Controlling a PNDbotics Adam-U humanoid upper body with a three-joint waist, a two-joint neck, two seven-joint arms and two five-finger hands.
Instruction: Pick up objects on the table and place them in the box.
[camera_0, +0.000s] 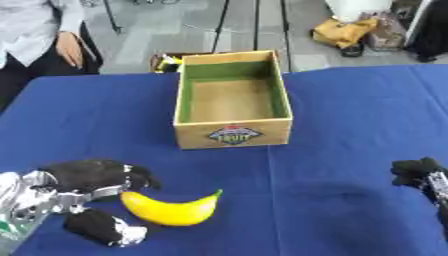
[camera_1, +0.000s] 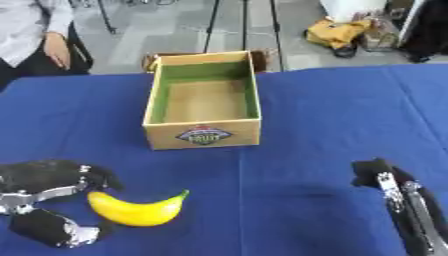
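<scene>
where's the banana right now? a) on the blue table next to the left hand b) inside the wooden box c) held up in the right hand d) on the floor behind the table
a: the banana lies on the blue table beside the left hand, while the wooden box holds nothing and the right hand is far off.

Both views look down from the robot's head, facing forward across the blue table toward the floor at the top of the frame. They sit side by side, so the pictures nearly match: the wooden box stands just right of centre in the left eye view and left of centre in the right eye view. Both share the box, the banana at lower left and a hand at each lower side; the right hand shows more fully in the right eye view.
</scene>
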